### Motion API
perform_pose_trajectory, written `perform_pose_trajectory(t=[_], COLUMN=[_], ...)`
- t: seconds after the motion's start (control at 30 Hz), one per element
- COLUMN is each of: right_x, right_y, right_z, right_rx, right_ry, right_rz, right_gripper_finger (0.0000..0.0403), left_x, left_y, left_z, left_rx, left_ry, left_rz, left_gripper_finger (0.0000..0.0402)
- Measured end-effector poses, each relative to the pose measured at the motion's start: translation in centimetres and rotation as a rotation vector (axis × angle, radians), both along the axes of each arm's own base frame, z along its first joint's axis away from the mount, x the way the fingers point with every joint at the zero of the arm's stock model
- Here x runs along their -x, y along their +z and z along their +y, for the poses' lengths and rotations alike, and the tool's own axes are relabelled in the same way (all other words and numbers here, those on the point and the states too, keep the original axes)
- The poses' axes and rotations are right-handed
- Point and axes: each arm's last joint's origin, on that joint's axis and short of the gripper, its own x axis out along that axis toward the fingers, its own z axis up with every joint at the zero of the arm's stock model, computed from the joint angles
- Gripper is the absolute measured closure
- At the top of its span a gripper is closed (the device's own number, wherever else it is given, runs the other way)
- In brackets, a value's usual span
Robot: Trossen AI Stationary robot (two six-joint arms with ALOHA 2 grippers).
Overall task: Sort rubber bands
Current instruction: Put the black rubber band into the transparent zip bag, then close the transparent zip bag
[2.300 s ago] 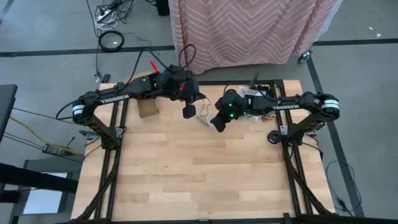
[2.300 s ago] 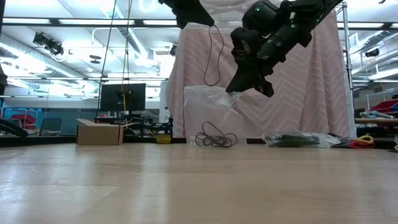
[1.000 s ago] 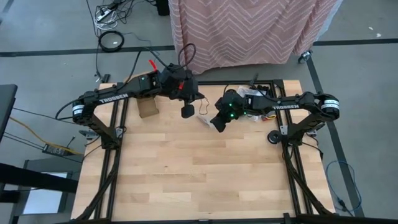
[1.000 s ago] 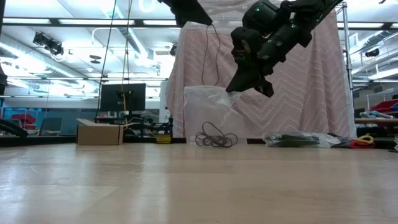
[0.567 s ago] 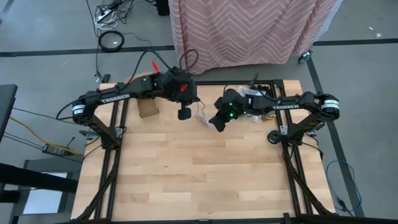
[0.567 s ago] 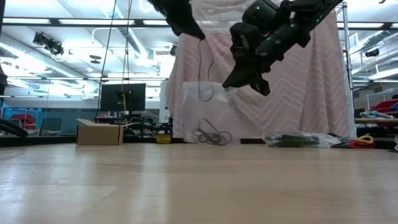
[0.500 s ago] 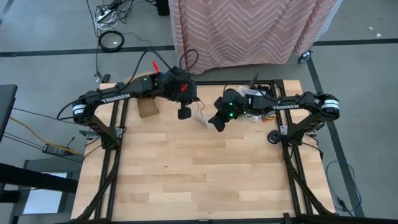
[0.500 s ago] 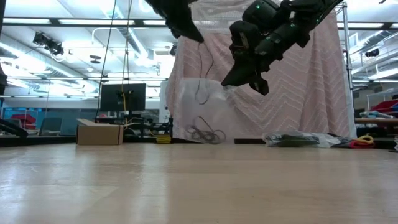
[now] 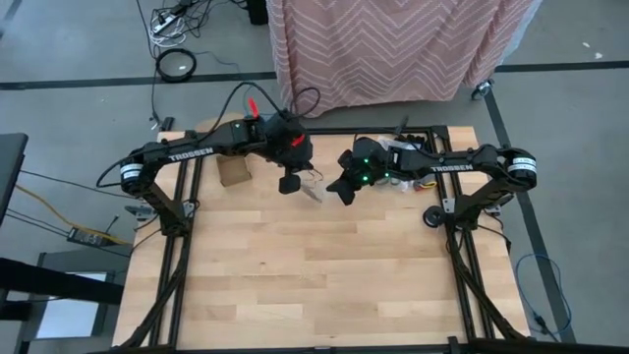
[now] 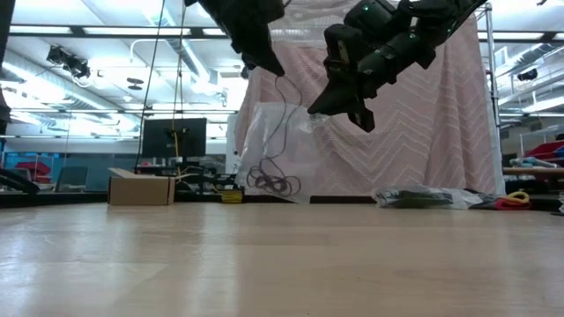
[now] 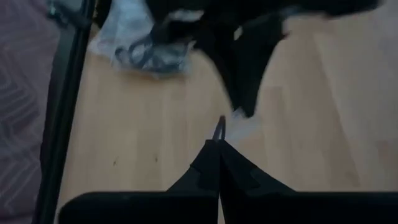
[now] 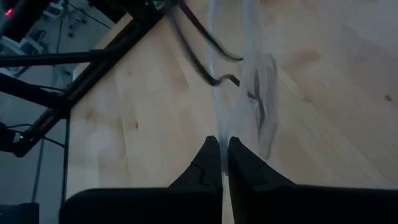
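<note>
A clear plastic bag (image 10: 282, 145) hangs between my two grippers over the far middle of the table. A clump of black rubber bands (image 10: 269, 183) lies in its lower end. My right gripper (image 10: 322, 109) is shut on the bag's upper right corner. My left gripper (image 10: 271, 65), higher and to the left, is shut on a thin black band (image 10: 280, 97) that runs down into the bag. In the high view the bag (image 9: 311, 191) shows between the left gripper (image 9: 290, 184) and the right gripper (image 9: 339, 189). Whether the bag's lower end touches the table, I cannot tell. My left gripper pinches the upper end of a thin black band (image 11: 219, 127) between its two fingertips. The fingers slant down from above. The band hangs below them in a slack curve into the bag. My right gripper pinches the clear bag by its upper edge (image 12: 222, 127) between both fingers, slanting down from the table's right. The bag hangs below and tilts to the left, with black bands (image 12: 205, 62) showing through it.
A small cardboard box (image 10: 141, 187) stands at the far left of the table (image 9: 295, 265). A second clear bag with dark bands (image 10: 423, 197) lies at the far right, with red and yellow bits (image 10: 515, 200) beside it. The near half of the table is bare wood.
My left gripper has moved toward the table's left and a little nearer, drawing the black band with it. The bag's lower end with the clump of bands has swung to the left and risen slightly, so the bag now hangs tilted. My right gripper has shifted slightly left.
</note>
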Motion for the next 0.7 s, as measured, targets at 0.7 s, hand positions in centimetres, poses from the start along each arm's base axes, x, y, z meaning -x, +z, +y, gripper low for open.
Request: perform_pose_trajectory(t=[0.7], right_x=[-0.3], right_y=[2.3], right_z=[-2.6], right_rx=[-0.043], right_ry=[-0.155], right_rz=[-0.245], right_gripper_finger=[0.0399], left_x=[0.8], left_y=[3.3], left_z=[-0.3], left_rx=[0.042], left_ry=[0.054], left_rz=[-0.18], left_gripper_finger=[0.0281])
